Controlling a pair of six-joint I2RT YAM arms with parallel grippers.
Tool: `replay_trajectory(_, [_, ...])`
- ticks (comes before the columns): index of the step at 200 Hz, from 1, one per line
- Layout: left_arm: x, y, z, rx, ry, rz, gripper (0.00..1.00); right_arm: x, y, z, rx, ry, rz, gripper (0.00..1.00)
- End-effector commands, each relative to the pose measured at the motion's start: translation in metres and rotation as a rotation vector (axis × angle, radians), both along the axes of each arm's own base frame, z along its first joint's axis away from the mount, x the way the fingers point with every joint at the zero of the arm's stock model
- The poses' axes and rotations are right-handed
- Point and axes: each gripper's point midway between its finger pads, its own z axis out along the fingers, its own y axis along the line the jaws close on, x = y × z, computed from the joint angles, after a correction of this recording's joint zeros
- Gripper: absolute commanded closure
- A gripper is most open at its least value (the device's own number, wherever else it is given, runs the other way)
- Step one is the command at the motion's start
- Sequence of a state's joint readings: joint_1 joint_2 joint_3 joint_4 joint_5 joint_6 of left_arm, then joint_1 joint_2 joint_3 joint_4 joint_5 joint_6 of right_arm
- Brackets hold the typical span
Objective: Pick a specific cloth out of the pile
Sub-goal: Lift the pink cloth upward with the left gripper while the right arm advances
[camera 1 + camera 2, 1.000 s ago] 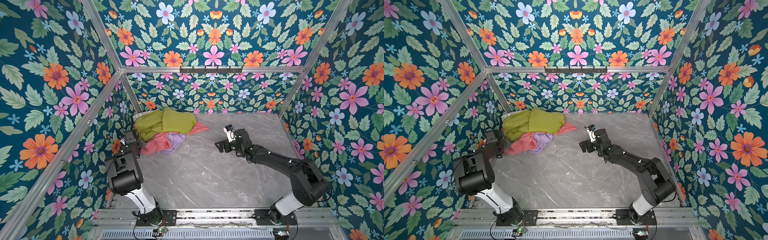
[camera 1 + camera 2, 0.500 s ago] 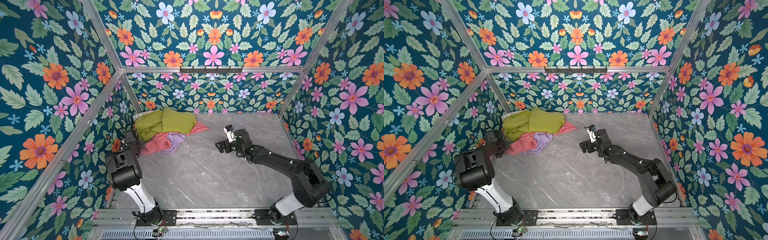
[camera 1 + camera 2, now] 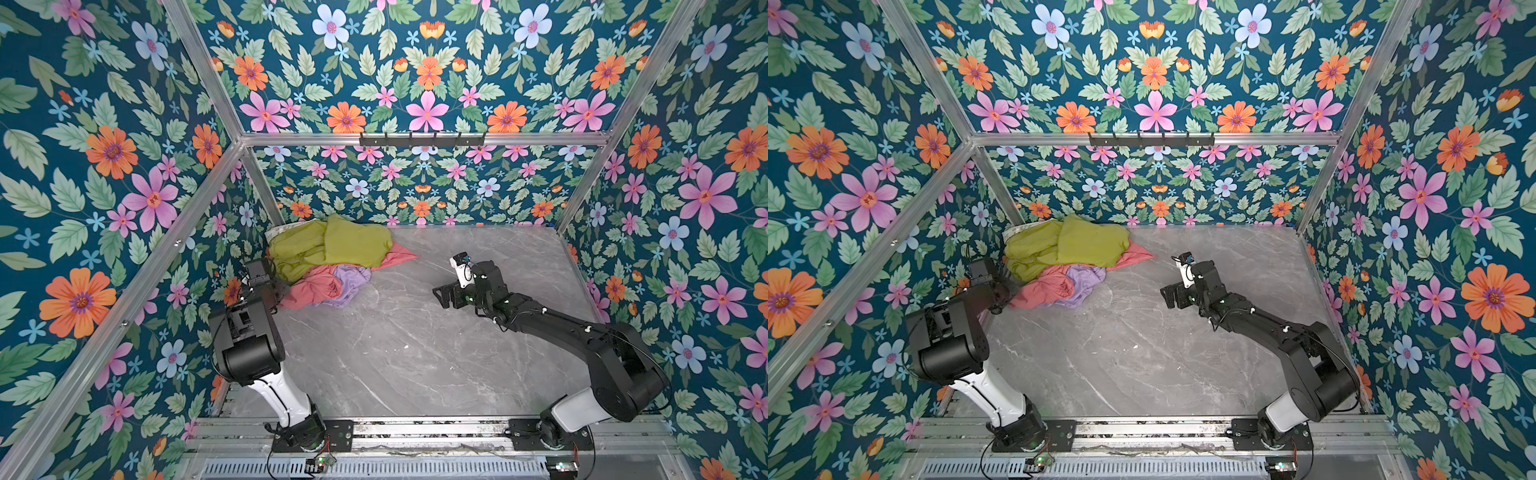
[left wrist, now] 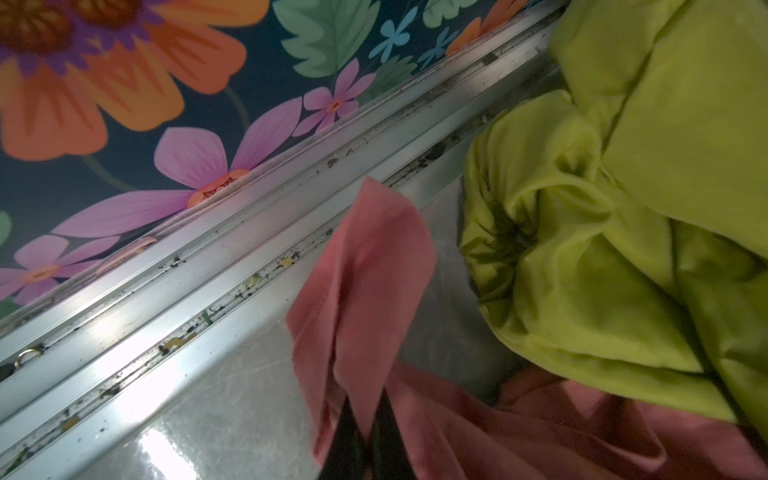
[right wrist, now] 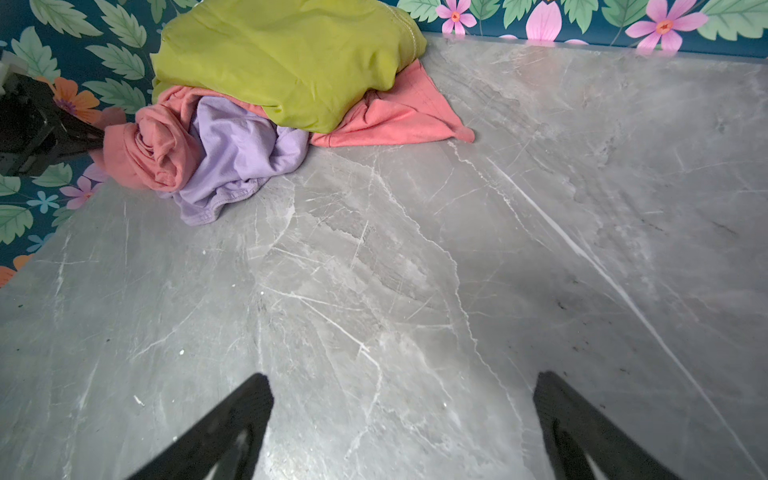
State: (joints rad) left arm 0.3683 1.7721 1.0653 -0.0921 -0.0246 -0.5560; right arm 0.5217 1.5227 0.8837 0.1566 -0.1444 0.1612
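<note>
Far left: left gripper (image 4: pixel 365 401) sits at the wall-side edge of the pile (image 3: pixel 1059 266), jaws pinched on a fold of the salmon-pink cloth (image 4: pixel 374 266), likely to drag it out. The rest lies under the olive-green cloth (image 3: pixel 353 245), beside the lavender cloth (image 3: pixel 351 280). Right gripper (image 5: pixel 403 380) hovers over the table (image 5: pixel 415 270) with jaws wide apart, clear of the pull.

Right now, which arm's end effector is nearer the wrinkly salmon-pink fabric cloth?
Left. The left end effector is shut on the salmon-pink fabric cloth; the right end effector hangs open over the grey marble tabletop, apart from it.
</note>
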Motion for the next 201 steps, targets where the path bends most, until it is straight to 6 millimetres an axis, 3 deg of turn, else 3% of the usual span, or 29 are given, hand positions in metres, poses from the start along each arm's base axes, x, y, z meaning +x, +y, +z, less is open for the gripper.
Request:
replay_trajectory(1, [0.003,-0.003,0.010,-0.009,-0.020,-0.024,1.00,0.002,-0.002,0.006,0.013,-0.019,-0.022,0.00])
replay_trajectory(95, [0.007,-0.023,0.076,-0.043,-0.160,-0.101,1.00,0.000,-0.004,0.014,0.020,-0.041,-0.026,0.01])
replay_trajectory(145, [0.010,-0.051,0.108,-0.056,-0.240,-0.157,1.00,0.002,-0.003,0.020,0.013,-0.046,-0.018,0.00])
replay_trajectory(201, [0.027,-0.085,0.164,-0.069,-0.343,-0.242,1.00,0.003,0.011,0.029,0.032,-0.045,0.014,0.01])
